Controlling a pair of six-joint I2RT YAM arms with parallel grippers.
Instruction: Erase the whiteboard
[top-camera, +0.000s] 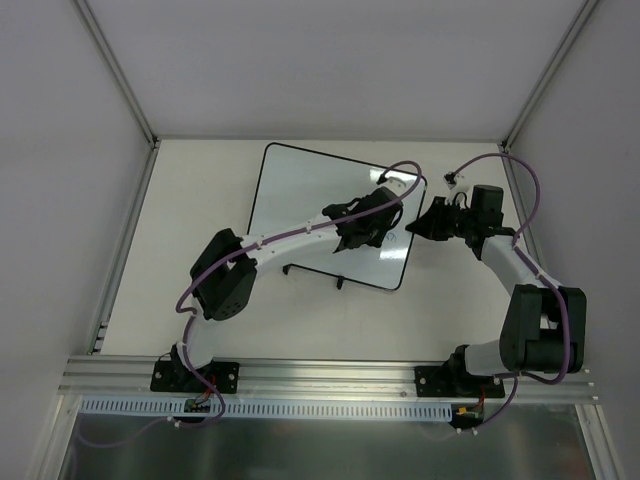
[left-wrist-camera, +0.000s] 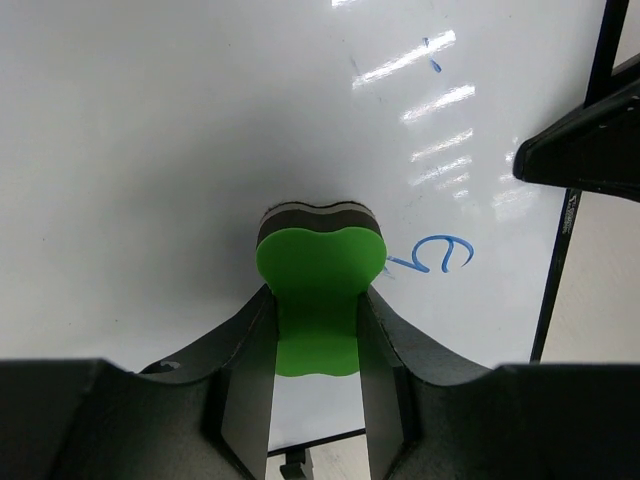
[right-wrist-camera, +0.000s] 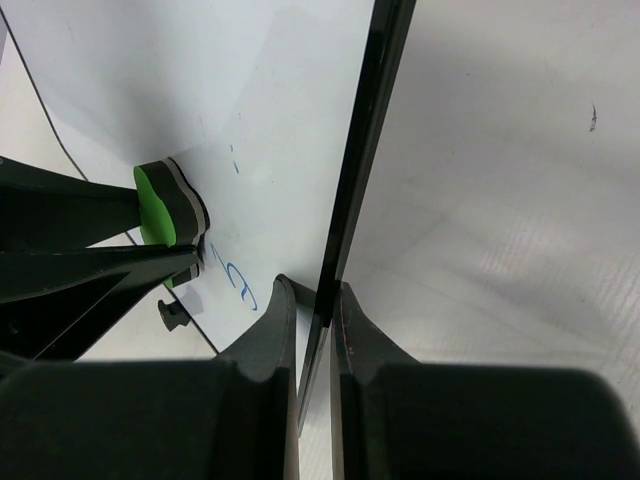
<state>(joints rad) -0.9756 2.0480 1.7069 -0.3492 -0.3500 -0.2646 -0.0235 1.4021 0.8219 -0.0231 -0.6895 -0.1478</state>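
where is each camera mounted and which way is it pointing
Top external: overhead behind the robot, looking down at the whiteboard; left arm and right arm show whole.
Left wrist: on the left arm, facing the board surface; left gripper holds a green eraser beside a blue mark.
Right wrist: on the right arm, looking along the board's right edge; right gripper clamps the rim.
Shared: both wrist views show the eraser and blue mark.
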